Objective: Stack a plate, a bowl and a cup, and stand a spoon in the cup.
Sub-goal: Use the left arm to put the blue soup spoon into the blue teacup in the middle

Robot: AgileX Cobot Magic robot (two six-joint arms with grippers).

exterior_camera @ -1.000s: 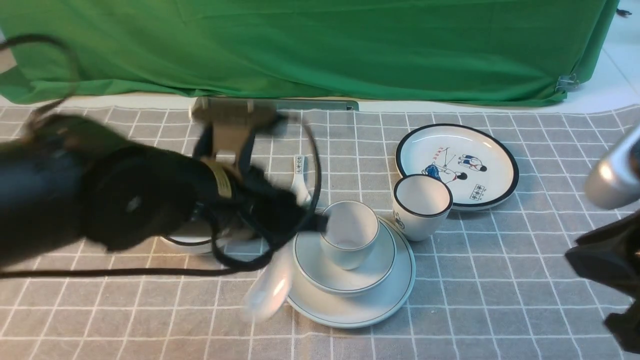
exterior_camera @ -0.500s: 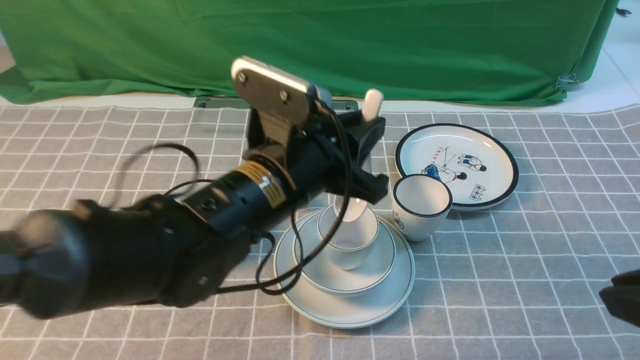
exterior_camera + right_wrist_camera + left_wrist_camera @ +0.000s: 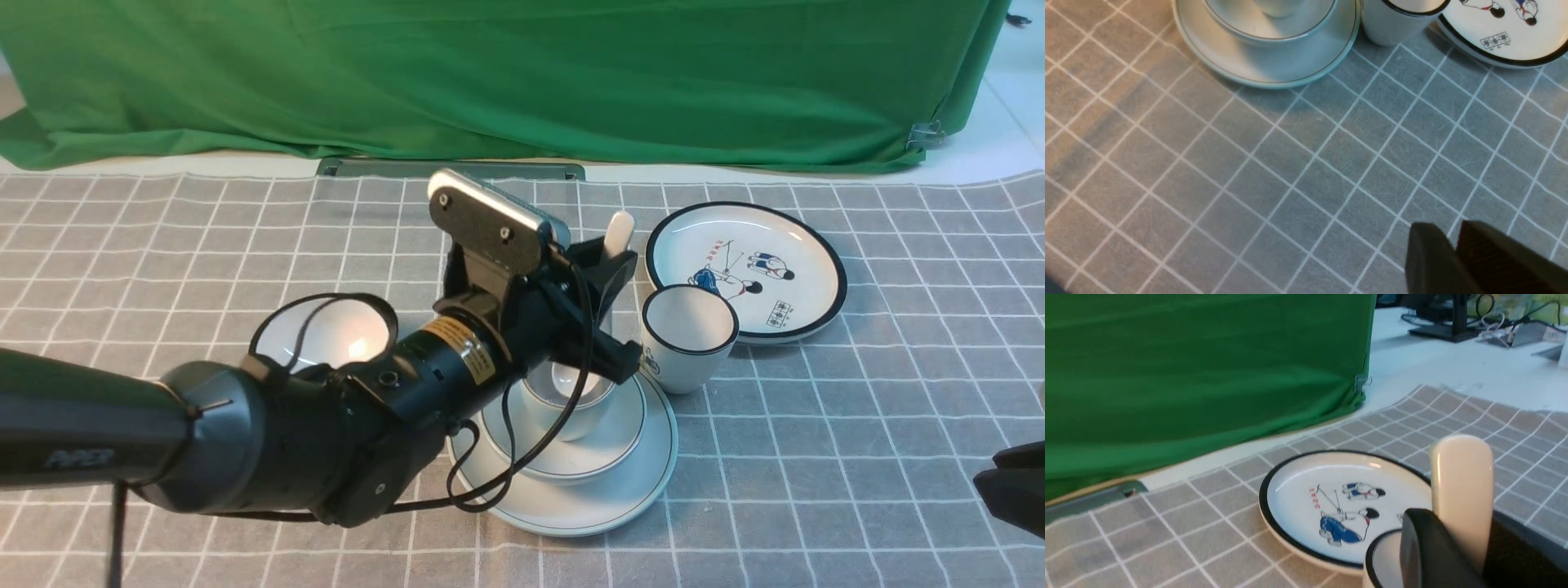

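Right over the cup (image 3: 569,415), sitting in the bowl (image 3: 608,451) on the plate (image 3: 647,483), the left fingers (image 3: 614,353) pinch the spoon (image 3: 618,233) upright, with its scoop looking to be inside. Last step, I reckon: lower gently, let go, don't tip it.

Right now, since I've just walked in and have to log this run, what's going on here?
The left gripper is shut on the white spoon, holding it nearly upright by the handle with its scoop end down inside the cup. The cup sits in the bowl, and the bowl sits on the plate, so the stack is built and the spoon is not yet released. The right gripper hangs partly open and empty over bare cloth. The cartoon plate and black-rimmed cup stand apart.
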